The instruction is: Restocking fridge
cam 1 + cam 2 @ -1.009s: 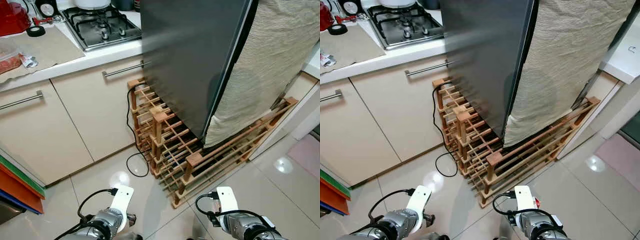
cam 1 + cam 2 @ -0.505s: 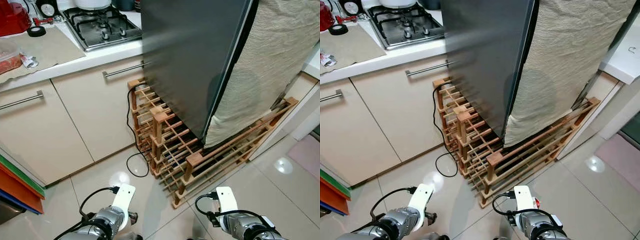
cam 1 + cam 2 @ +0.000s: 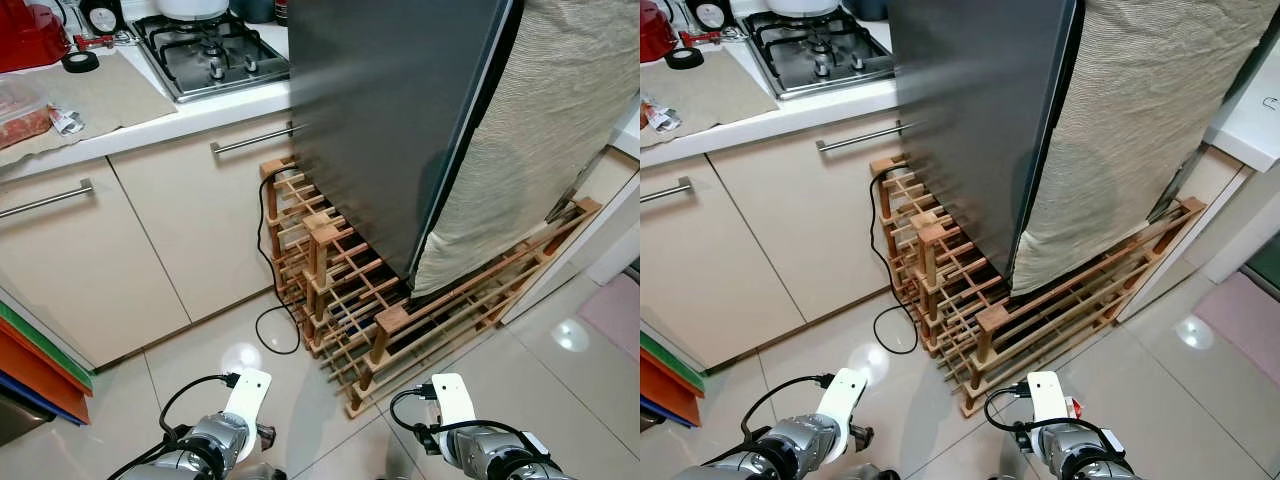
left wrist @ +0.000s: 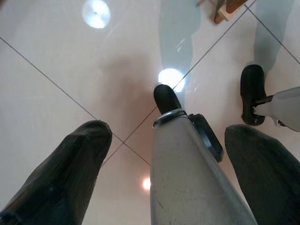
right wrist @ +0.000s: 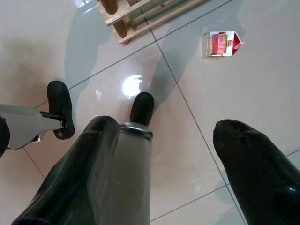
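Note:
A tall dark grey fridge [image 3: 400,120] stands shut ahead of me, with a beige cloth [image 3: 540,140] draped down its right side. It rests on a low wooden rack [image 3: 350,300]. Both arms hang low at my sides, the left arm [image 3: 215,440] and the right arm [image 3: 480,450]. My left gripper [image 4: 168,131] points down at the tiled floor, open and holding nothing. My right gripper [image 5: 166,124] is also open over the floor. A small red and white carton [image 5: 220,43] lies on the tiles near the rack's corner.
Left of the fridge runs a counter with a gas hob [image 3: 215,55] over cream cabinets [image 3: 90,260]. A black cable [image 3: 272,330] loops on the floor beside the rack. Coloured boards [image 3: 35,365] lean at the far left. My own black feet [image 4: 165,99] stand below the grippers.
The head views have shifted slightly, so the scene sits a little further right and lower. Neither arm nor gripper has visibly moved.

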### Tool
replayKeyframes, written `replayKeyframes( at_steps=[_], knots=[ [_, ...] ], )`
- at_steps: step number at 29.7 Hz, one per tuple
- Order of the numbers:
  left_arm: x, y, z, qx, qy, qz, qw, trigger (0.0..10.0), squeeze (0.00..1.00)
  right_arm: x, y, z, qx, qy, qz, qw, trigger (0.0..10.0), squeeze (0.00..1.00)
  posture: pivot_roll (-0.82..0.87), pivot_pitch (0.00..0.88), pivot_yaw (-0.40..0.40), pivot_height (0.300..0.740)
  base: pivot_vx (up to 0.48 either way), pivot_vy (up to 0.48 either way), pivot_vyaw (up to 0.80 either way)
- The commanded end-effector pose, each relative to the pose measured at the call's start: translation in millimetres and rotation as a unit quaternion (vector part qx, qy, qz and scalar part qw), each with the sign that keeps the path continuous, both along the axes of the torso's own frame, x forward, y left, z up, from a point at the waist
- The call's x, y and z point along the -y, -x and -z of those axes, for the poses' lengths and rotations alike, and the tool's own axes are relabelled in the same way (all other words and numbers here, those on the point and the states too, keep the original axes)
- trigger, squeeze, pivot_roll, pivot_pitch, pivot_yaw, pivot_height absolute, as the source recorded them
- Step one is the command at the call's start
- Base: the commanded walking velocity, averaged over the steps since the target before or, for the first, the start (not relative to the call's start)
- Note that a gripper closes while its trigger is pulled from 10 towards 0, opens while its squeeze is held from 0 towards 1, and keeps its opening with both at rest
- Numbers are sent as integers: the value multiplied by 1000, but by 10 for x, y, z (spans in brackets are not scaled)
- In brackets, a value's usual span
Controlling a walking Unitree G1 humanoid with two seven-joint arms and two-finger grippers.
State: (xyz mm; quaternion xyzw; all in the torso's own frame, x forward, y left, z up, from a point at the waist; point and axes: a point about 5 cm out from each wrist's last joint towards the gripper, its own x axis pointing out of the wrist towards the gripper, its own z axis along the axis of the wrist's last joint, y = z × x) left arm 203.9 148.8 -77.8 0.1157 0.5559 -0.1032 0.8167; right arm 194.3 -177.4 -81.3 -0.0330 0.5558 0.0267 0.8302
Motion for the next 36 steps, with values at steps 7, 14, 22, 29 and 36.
replayKeyframes(
  at_steps=[7,14,22,29,36],
  knots=[
    [3,6,2,-2,0,4,1000,10000,0,45,12,1,-1,6,-2,1000,10000,0,48,20,-13,740,0,0,0],
    [10,15,8,-4,3,-1,1000,10000,0,37,13,1,-3,-2,-5,1000,10000,0,45,22,-11,740,0,0,0],
    [30,9,4,-4,20,-28,999,10000,0,38,8,-1,-2,0,1,1000,10000,0,43,27,-9,740,0,0,0],
    [101,-21,-12,-2,39,-29,999,10000,0,24,15,4,0,-15,23,1000,10000,0,45,23,-10,740,0,0,0],
    [320,-73,-48,6,61,-2,998,10000,0,12,7,1,10,-22,10,1000,10000,0,42,10,-13,740,0,0,0]
  ],
)
